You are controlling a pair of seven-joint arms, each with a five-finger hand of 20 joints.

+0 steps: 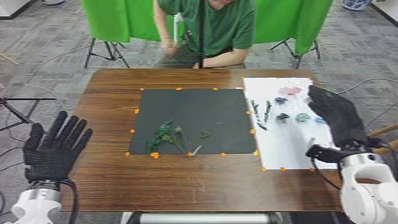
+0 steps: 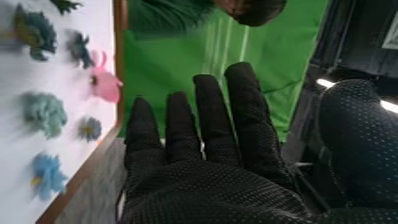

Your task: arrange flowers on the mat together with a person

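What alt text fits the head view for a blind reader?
Green sprigs lie on a dark mat on a wooden table, beside a white sheet with small flowers. The robot's left hand is open left of the mat; its right hand is at the sheet's right edge.

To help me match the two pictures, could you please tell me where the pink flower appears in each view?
Head view: the pink flower lies near the far end of the white sheet, right of the dark mat.
Right wrist view: the pink flower is near the sheet's edge, beside a dark blue flower.
Shared landmark: the white sheet.
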